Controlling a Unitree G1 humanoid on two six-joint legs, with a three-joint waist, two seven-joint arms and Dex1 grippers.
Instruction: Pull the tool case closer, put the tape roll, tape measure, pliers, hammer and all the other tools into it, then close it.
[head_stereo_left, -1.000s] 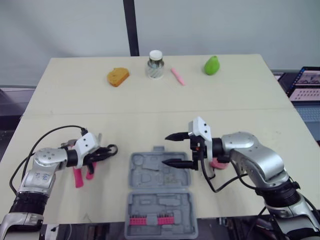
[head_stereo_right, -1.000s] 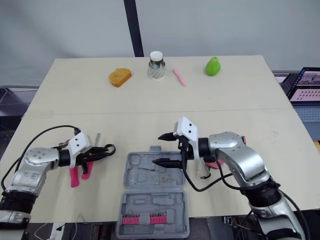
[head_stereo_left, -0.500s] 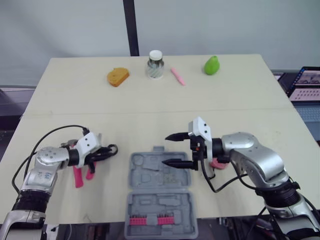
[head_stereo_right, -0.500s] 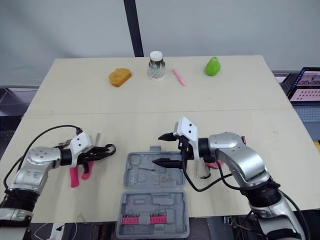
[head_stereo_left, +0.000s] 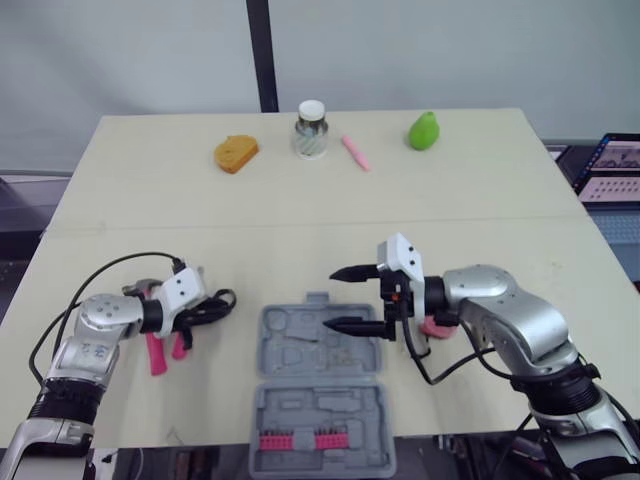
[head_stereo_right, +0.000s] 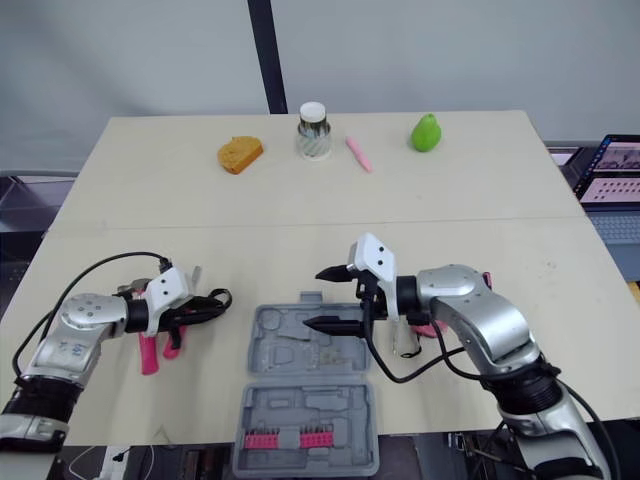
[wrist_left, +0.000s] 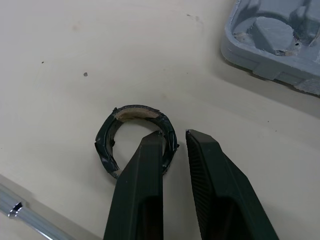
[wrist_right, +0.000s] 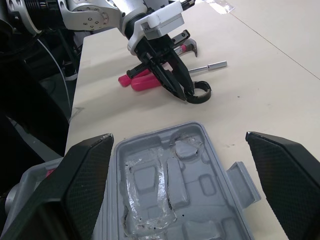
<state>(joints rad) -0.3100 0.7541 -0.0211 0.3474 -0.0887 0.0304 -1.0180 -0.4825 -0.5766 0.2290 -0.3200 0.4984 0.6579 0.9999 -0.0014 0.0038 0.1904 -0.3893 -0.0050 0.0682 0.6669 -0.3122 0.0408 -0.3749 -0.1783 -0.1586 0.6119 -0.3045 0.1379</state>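
Observation:
The grey tool case (head_stereo_left: 322, 388) lies open at the table's near edge, with pink bits (head_stereo_left: 297, 441) in its near half. The black tape roll (wrist_left: 102, 150) lies flat on the table to the left of the case. My left gripper (wrist_left: 176, 137) is narrowly open astride the roll's wall, one finger inside the ring and one outside. A pink-handled hammer (head_stereo_left: 158, 350) and a screwdriver with a chrome shaft (wrist_left: 25, 215) lie under my left wrist. My right gripper (head_stereo_left: 335, 298) hangs wide open over the far half of the case, holding nothing. A pink tool (head_stereo_left: 436, 327) sits partly hidden behind my right forearm.
Along the far edge stand an orange bread-like piece (head_stereo_left: 236, 153), a glass jar (head_stereo_left: 311, 130), a pink pen (head_stereo_left: 356, 152) and a green pear (head_stereo_left: 424, 131). A laptop (head_stereo_left: 612, 165) sits off the table's right side.
My left gripper has slid a little to the right onto the tape roll. The roll, the case and the right arm have not moved.

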